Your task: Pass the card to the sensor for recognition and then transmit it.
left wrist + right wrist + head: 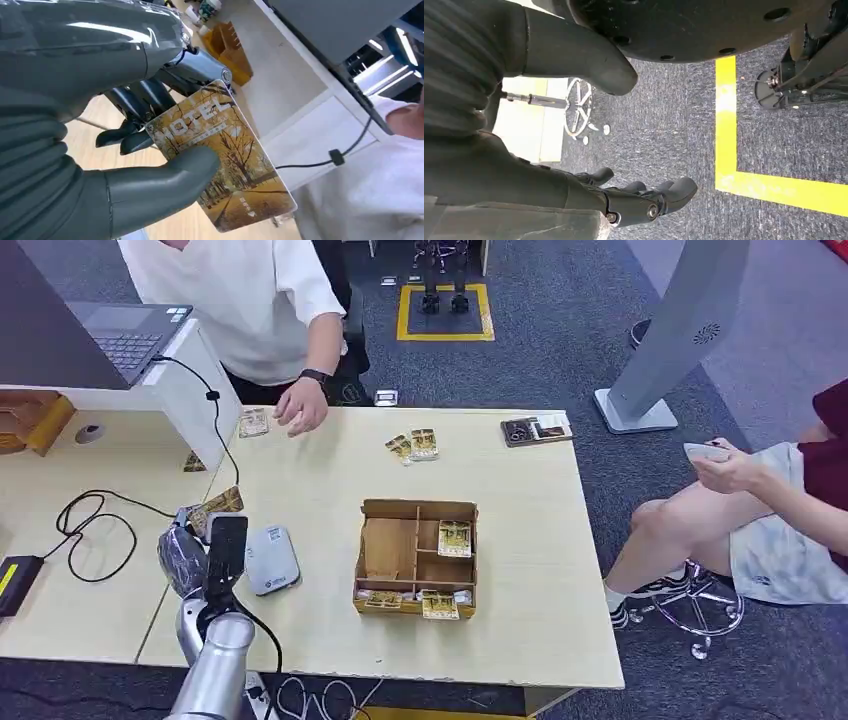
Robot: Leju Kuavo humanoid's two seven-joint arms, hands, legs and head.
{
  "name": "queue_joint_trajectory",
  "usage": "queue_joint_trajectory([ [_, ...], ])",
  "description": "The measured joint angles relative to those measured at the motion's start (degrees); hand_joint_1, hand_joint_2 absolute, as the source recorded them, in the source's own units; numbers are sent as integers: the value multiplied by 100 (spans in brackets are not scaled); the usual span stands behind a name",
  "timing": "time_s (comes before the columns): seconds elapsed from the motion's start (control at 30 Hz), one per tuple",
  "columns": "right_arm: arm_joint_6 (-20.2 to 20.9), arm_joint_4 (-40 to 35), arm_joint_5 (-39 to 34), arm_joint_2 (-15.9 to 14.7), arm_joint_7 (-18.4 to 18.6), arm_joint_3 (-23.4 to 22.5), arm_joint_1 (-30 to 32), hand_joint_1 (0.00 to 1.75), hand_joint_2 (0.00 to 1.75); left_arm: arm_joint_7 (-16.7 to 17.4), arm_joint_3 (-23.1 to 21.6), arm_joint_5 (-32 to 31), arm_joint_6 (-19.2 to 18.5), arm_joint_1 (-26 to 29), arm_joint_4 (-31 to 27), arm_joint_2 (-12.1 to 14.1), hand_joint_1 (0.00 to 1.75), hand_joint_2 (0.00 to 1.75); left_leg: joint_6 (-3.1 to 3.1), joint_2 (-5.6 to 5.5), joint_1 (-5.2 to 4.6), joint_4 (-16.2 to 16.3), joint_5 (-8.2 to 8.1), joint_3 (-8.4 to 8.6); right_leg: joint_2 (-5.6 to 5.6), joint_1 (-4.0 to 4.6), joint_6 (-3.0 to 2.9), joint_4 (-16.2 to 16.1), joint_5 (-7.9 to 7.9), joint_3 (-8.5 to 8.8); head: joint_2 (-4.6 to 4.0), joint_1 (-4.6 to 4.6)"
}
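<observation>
Left wrist view: left hand (pixel 100 150) pinches card (pixel 225 155).

right hand (pixel 574 150) | fingers (pixel 644 192) apart, holding nothing | above grey carpet (pixel 664 110) | yellow floor tape (pixel 726 125)

Left hand (pixel 190 555) holding card (pixel 218 506) sits just left of the grey sensor (pixel 271 560), bare tabletop (pixel 520 540) between sensor and the wooden box (pixel 416 558). Left of the hand a black cable (pixel 90 530) loops on the table, and the white laptop stand (pixel 190 390) rises behind it. Person's hand (pixel 300 406) rests at the far table edge near loose cards (pixel 413 446).
</observation>
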Motion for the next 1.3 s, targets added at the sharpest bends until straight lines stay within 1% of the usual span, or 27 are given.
queue_joint_trajectory([
  [0.1,15,0,0,0,-4,0,0,0,175,59,-286,31,0,0,-208,9,175,175,0,0,0,0,0,0,0,0,0,0,0,0,0,0],
  [0.3,37,7,2,-2,-52,24,-1,0,175,687,-1069,-260,0,-148,-459,125,175,175,0,-1,-1,1,0,-1,-1,0,1,0,0,0,0,0],
  [0.37,44,4,7,-4,-63,35,-4,0,175,991,-1386,-427,0,-317,-457,214,175,175,1,-1,-1,1,1,-1,-1,0,1,0,1,0,0,2],
  [0.47,55,0,9,-15,-66,68,-12,0,175,1304,-1702,-600,0,-628,-372,330,175,175,1,0,-1,2,1,0,0,0,1,0,2,0,0,0],
  [0.63,70,-20,11,-46,-66,133,-34,0,175,1605,-1985,-883,0,-1093,-35,464,175,175,1,0,0,1,3,0,0,0,0,1,2,0,0,0],
  [0.77,76,-37,9,-68,-81,151,-55,0,175,1779,-2131,-1073,0,-1394,294,527,175,175,1,1,-1,1,2,0,1,0,0,1,2,0,0,0],
  [0.87,76,-66,9,-87,-83,157,-58,0,175,1823,-2179,-1104,0,-1537,485,566,175,175,1,2,-1,2,2,0,2,0,0,1,2,0,0,0],
  [1.23,81,-111,9,-114,-83,162,-74,0,175,1869,-2297,-1134,0,-1714,895,599,175,175,2,3,-1,1,1,-1,3,0,0,1,1,-3,0,2],
  [1.27,81,-111,9,-114,-83,162,-74,0,175,1869,-2301,-1130,0,-1724,916,601,166,175,2,3,-1,1,1,-1,4,0,0,1,1,-3,0,0],
  [1.3,83,-111,7,-114,-83,162,-74,0,175,1867,-2306,-1106,0,-1736,941,601,19,175,2,3,-1,1,1,-1,4,0,0,1,1,-3,0,2],
])
